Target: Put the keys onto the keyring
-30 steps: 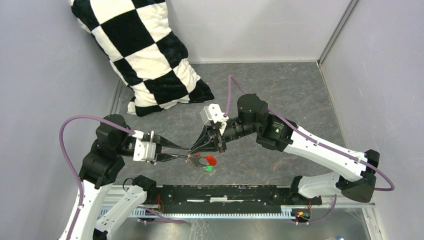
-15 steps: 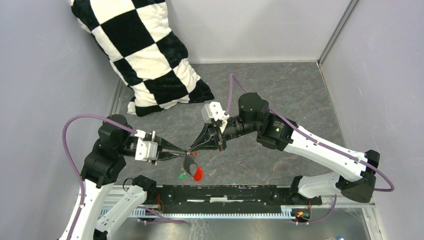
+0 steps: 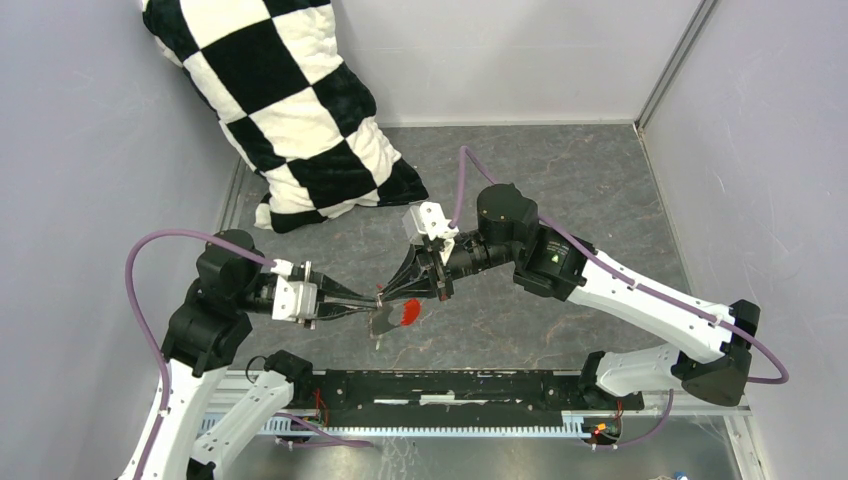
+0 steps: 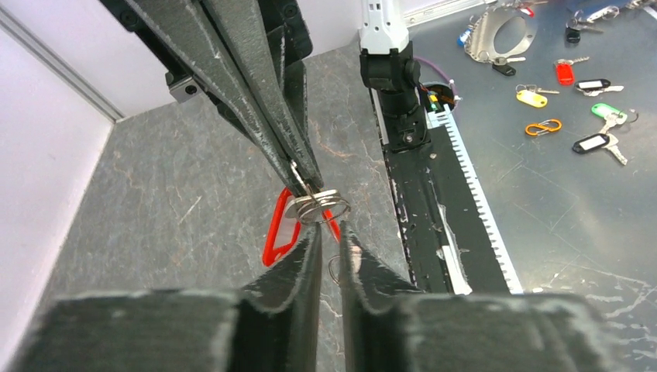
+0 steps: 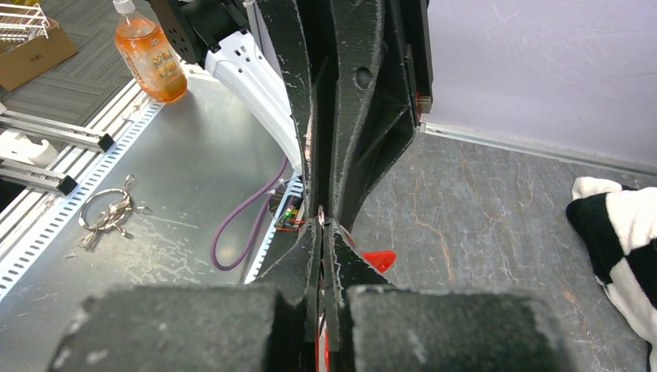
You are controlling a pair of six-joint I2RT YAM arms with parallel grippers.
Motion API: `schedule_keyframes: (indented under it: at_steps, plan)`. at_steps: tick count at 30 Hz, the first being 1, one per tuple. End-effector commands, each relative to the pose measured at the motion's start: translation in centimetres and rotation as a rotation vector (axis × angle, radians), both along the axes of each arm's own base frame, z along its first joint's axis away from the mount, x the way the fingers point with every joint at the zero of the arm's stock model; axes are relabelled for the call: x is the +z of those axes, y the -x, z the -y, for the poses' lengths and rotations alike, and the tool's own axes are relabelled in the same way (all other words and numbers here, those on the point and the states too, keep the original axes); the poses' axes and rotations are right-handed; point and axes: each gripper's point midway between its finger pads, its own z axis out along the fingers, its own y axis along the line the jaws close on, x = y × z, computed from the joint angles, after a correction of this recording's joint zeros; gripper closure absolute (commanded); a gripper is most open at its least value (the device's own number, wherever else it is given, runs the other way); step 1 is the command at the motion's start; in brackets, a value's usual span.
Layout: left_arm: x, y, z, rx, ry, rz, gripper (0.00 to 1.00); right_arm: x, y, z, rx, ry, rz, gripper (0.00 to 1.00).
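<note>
The keyring (image 4: 318,206), a silver coil, hangs in the air with its long red tag (image 4: 276,232) beside it. My right gripper (image 4: 306,184) comes in level from the right, shut on the ring's upper edge. In the right wrist view the right gripper (image 5: 321,225) pinches a thin metal edge, with the red tag (image 5: 373,260) just beyond. My left gripper (image 4: 331,232) has its jaws a narrow gap apart, tips at the ring's lower edge; contact is unclear. Both grippers (image 3: 384,298) meet above the floor, the red tag (image 3: 405,313) below them. The keys cannot be made out.
A black-and-white checked pillow (image 3: 290,110) leans in the back left corner. A black rail (image 3: 470,385) runs along the near edge. Beyond it, a metal bench holds several loose key tags (image 4: 573,85), a key bunch (image 5: 104,213) and an orange bottle (image 5: 147,54).
The red tag swung down and to the left, then back up under the fingertips; the green tag has gone from sight. My left jaws have narrowed. Both arms stayed nearly in place.
</note>
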Motion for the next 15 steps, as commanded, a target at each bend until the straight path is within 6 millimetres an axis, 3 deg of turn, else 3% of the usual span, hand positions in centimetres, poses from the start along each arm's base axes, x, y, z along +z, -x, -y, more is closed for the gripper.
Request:
schedule_keyframes:
  at_steps: [1, 6, 15]
  plan:
    - [0.01, -0.86, -0.07, 0.052, -0.009, -0.007, 0.76, 1.68, 0.23, 0.31, 0.013, -0.061, 0.032, 1.00]
    - [-0.20, -1.05, 0.02, 0.063, -0.004, -0.037, 0.70, 1.76, 0.36, 0.16, 0.022, -0.065, 0.026, 1.00]
    - [-0.19, -1.20, 0.26, 0.051, 0.005, -0.048, 0.69, 1.60, 0.58, -0.17, 0.048, -0.066, 0.015, 1.00]
